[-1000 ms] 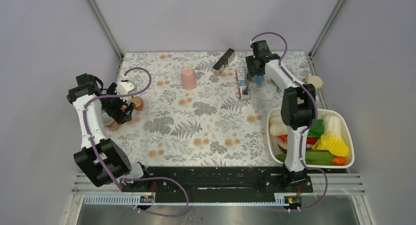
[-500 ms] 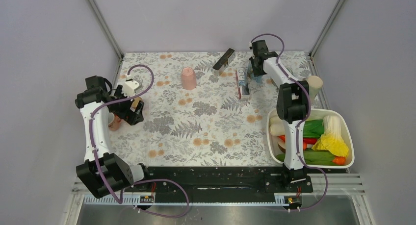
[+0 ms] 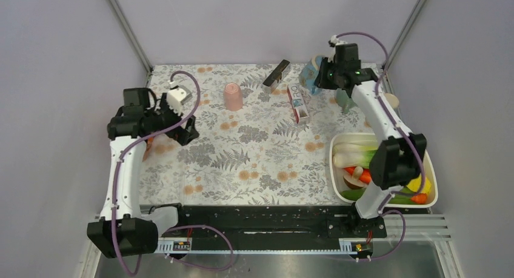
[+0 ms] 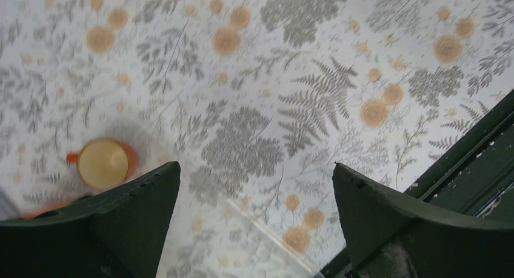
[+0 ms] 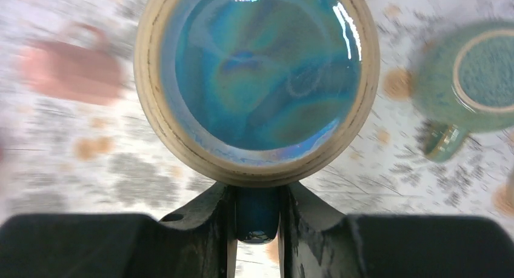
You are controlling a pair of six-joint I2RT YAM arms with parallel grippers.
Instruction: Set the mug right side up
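Floral tabletop: blue mug now lifted off it, handle clamped in right pincer; left pincer wide.

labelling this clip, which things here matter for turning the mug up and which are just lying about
In the job: blue glazed mug with tan rim; right gripper, shut on its handle.
Lying about: green ceramic mug; pink upturned cup; red-and-white carton; black flat bar; white tub of vegetables; small orange cup.

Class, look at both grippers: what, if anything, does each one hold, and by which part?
The right gripper holds the blue mug, shut on its handle. The left gripper is open and holds nothing.
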